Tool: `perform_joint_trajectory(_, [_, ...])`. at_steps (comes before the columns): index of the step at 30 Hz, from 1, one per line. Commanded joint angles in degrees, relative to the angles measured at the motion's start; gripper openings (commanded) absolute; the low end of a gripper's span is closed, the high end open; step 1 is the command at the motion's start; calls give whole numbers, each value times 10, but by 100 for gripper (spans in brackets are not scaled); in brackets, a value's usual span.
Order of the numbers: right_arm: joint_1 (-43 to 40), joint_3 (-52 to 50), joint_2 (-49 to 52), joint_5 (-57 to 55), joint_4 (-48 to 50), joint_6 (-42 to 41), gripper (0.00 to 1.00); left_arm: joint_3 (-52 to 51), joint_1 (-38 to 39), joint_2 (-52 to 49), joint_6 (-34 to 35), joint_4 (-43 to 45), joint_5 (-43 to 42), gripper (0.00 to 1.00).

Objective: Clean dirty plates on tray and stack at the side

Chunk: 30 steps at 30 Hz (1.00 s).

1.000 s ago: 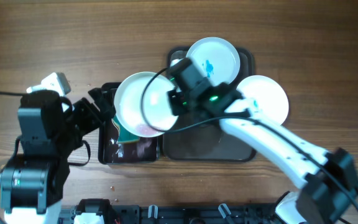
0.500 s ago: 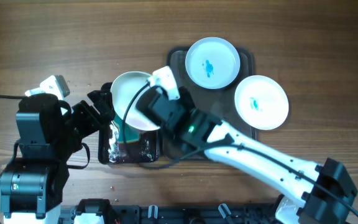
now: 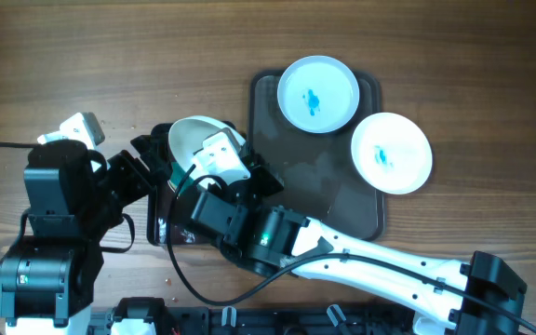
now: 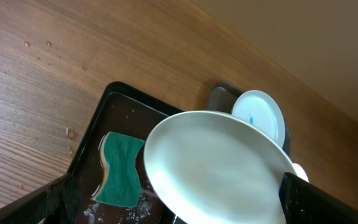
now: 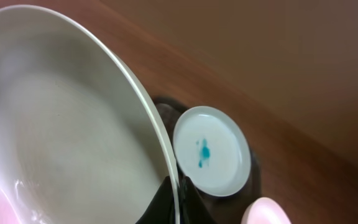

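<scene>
Looks down on a wooden table [image 3: 110,56]. At right, a dark tray [image 3: 296,209], its near half a bare, wet floor.

At the tray's far edge, a first stained plate [image 3: 317,94], white with a blue smear, its rim reaching just over the tray's rim. Just beside it, across a narrow gap, a second stained plate [image 3: 392,152], also blue-smeared, hanging over the tray's right rim onto the wood.

Just left of the tray, a black basin [image 3: 156,233] holding a green sponge [image 4: 120,169], flat in foamy water near the left wall.

Over the basin's far right corner, a tilted plate [image 3: 194,140], white, standing steeply on edge, with no smear visible on its face.

From the lower right, the right arm, crossing the tray's near left corner. Right gripper [image 5: 176,200] clamped on the tilted plate's rim.

Left gripper [image 3: 154,158] just beside that plate's left edge, fingers [image 4: 48,205] spread wide apart. Cannot tell whether they touch the plate.

Leaves broad bare wood beyond the basin and tray, and along the far left.
</scene>
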<state>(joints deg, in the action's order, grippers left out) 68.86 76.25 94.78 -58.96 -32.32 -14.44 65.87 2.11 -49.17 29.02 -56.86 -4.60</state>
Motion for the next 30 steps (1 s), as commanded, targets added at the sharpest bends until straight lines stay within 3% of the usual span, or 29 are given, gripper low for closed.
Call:
perform_joint_trajectory(1, [2,11,-14,-43,3,12,4,9,-4,3,-1,0,-11,100])
perform_joint_trajectory(11, [2,11,-14,-43,23,42,4,9,-4,3,-1,0,-12,100])
perform_joint_trajectory(18, [2,11,-14,-47,106,162,4,9,-4,3,-1,0,-12,100])
perform_joint_trajectory(30, [9,11,-14,-79,117,176,4,9,-4,3,-1,0,-12,100])
